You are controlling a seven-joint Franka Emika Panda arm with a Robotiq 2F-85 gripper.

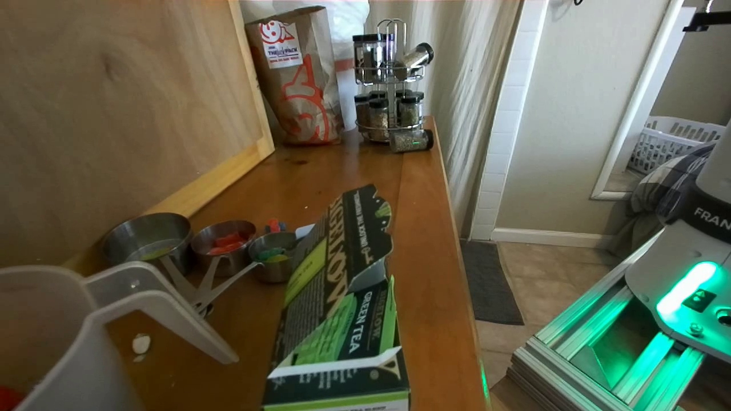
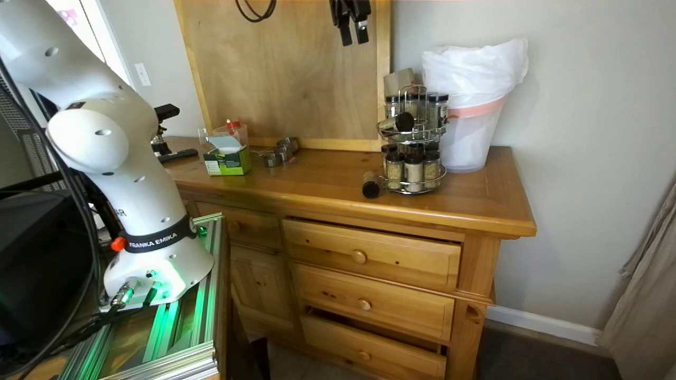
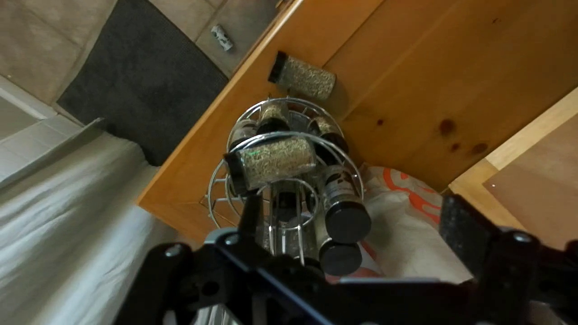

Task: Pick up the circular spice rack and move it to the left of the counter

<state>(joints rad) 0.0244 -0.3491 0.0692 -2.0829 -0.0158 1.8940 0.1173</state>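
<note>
The circular spice rack is a two-tier chrome wire stand with black-capped jars, upright on the wooden counter (image 1: 354, 171) in both exterior views, rack (image 1: 392, 91) and rack (image 2: 417, 138). A jar (image 2: 397, 122) lies sideways on its upper tier. Another jar (image 1: 408, 141) lies on the counter beside its base. My gripper (image 2: 354, 39) is above the counter, higher than the rack and off to one side in that exterior view. In the wrist view my gripper (image 3: 354, 214) is open, fingers wide apart and nothing held; the rack (image 3: 289, 134) lies below, partly behind the left finger.
A brown paper bag (image 1: 297, 85) and a white lined bin (image 2: 470, 132) stand close by the rack. A wooden board (image 2: 285, 79) leans at the back. A green tea box (image 1: 342, 297), metal measuring cups (image 1: 148, 240) and a pitcher (image 1: 51, 331) stand farther along. The counter edge is near the rack.
</note>
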